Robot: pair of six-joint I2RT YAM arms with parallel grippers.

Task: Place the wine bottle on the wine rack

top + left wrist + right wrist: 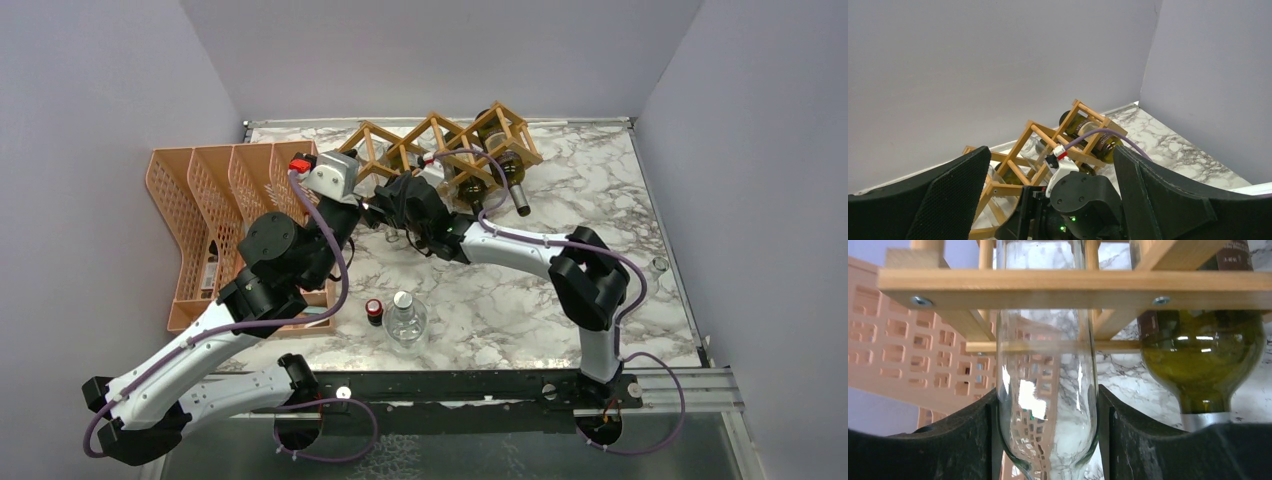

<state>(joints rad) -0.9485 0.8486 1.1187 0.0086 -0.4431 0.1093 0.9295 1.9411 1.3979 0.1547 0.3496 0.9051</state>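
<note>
Sitting at the back of the marble bench [600, 200], the wooden wine rack [440, 150] is seen with a dark green bottle [1203, 350] lodged in it. The clear wine bottle [1043, 320] is poked partway into the cell just beside it, clamped by the right gripper [1047, 405]. The left gripper [1050, 152] is held wide apart, nothing in it.

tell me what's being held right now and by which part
The right gripper clamps the clear glass wine bottle by its body next to the shoulder, its far end inside the light-brown wooden lattice rack. The left gripper is open and empty.
</note>
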